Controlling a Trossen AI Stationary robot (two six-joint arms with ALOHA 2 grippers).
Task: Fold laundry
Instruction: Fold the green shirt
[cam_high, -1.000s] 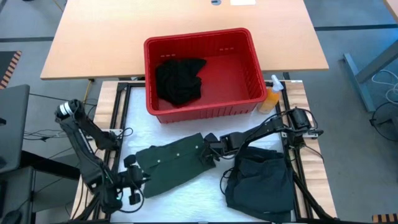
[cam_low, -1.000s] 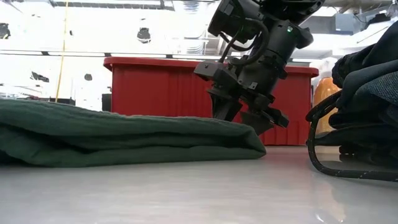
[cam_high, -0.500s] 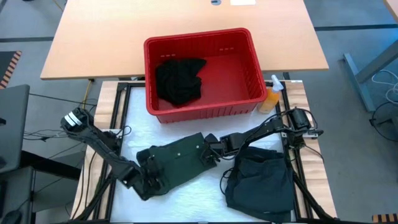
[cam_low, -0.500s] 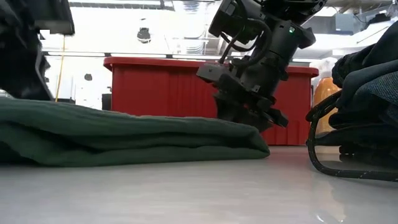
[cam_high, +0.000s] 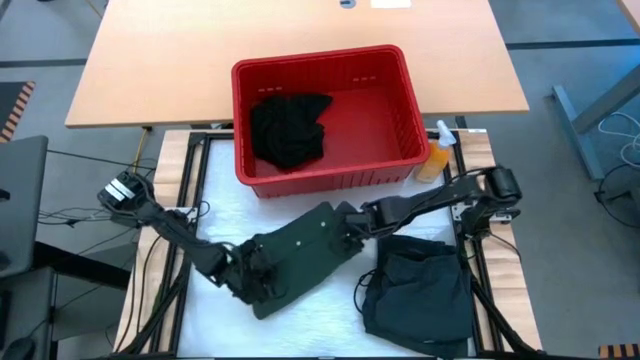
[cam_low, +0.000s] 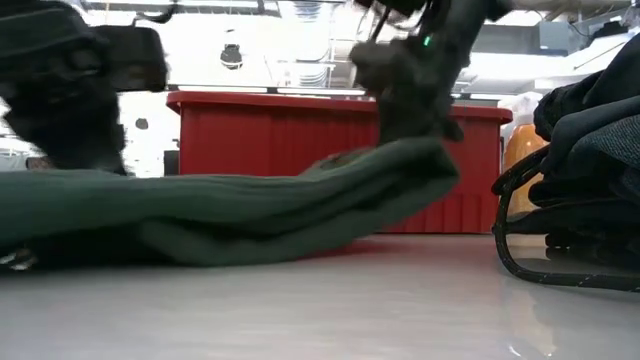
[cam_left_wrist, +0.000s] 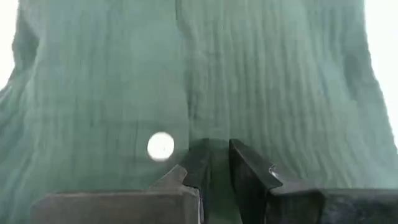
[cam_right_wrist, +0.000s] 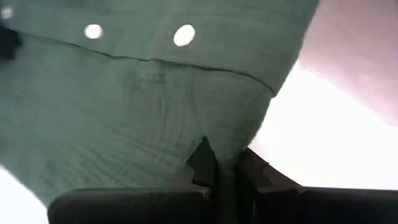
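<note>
Nearest you, the left gripper (cam_high: 258, 283) sits at about 7 o'clock on the white work surface (cam_high: 215, 225), its fingers (cam_left_wrist: 245, 171) drawn almost together and pinching a fold of the green buttoned shirt (cam_high: 305, 252) just beside a white button (cam_left_wrist: 160, 146). You can see the shirt lying slantwise across the middle of the table, its near end flat and its far end raised. At about 4 o'clock, a heap of dark garments (cam_high: 420, 288) rests well apart from the left gripper, close beside the shirt's right edge. Just past centre, the right gripper (cam_high: 347, 217) has its fingers (cam_right_wrist: 205, 163) nipped tight on the shirt's far edge, holding that end lifted off the surface in the low view. Farther out, at 12 o'clock, the red basket (cam_high: 385, 105) holds a crumpled black garment (cam_high: 288, 128) in its left half. At about 1 o'clock, the orange spray bottle (cam_high: 436, 155) stands touching the basket's right corner.
</note>
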